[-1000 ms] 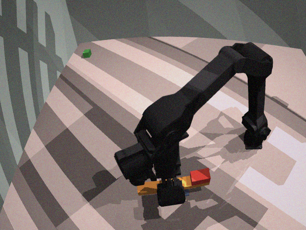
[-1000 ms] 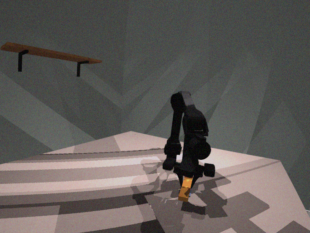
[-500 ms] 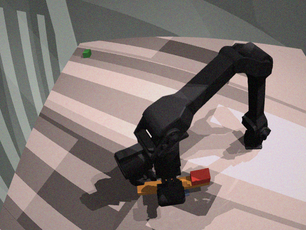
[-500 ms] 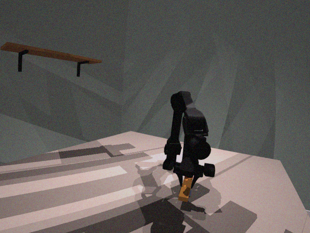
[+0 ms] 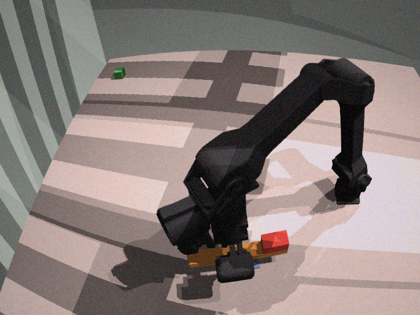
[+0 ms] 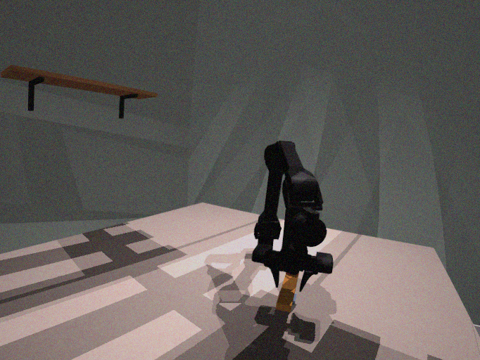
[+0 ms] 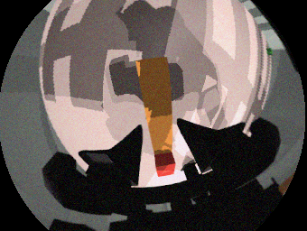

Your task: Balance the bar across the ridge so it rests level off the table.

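We see the orange bar (image 5: 217,255) lying under the gripper (image 6: 288,282), with a red block (image 5: 274,241) fixed on one end, so we judge it stiff but lopsided: the weighted end should pull down, and the balance point ought to sit nearer the red block than the bar's visible middle. That is also where we would take hold of it, across its narrow width, if it needed shifting. The gripper's jaws stand spread on either side of the bar, with a gap on each side in the wrist view, so it holds nothing. A sliver of blue (image 5: 257,266) peeps out below the bar beside the gripper body; we take it to be the ridge, though too little shows to be sure, and we cannot tell from these views whether the bar sits level or whether either end touches the table (image 5: 101,189). The table top is pale and flat, crossed by broad bands of shadow. A small green cube (image 5: 119,72) sits well apart near its far corner. The walls are grey-green, and a wooden shelf (image 6: 77,81) on black brackets hangs on one of them.
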Action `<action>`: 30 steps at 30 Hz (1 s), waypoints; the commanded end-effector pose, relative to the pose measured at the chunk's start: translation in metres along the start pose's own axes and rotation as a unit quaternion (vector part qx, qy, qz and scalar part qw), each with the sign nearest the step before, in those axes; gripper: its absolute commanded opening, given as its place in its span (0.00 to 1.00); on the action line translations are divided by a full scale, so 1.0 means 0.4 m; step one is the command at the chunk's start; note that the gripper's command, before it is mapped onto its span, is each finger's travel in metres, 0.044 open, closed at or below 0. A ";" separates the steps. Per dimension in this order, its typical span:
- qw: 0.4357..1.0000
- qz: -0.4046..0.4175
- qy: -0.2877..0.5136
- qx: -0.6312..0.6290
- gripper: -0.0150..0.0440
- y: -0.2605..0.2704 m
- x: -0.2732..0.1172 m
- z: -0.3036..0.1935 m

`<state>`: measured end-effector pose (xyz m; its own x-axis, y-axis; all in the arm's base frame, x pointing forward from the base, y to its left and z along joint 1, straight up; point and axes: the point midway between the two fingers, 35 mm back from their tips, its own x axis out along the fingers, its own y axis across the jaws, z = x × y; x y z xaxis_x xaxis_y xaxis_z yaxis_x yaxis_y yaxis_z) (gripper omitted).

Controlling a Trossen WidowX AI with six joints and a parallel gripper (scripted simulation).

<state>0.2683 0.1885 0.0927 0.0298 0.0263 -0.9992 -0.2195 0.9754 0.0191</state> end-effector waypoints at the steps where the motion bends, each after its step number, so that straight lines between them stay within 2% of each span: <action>1: 1.000 0.000 0.000 0.000 0.88 0.000 0.000 0.000; 4: 1.000 0.000 0.000 0.000 1.00 0.000 0.000 0.000; 8: 1.000 0.000 0.000 0.000 1.00 0.001 -0.020 0.003; 16: 1.000 0.000 0.000 0.000 1.00 0.002 -0.245 0.001; 30: 1.000 0.000 0.000 0.000 1.00 0.001 -0.250 0.001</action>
<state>0.2658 0.1866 0.1918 0.0318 0.0268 -0.9991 -0.2196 0.9754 0.0192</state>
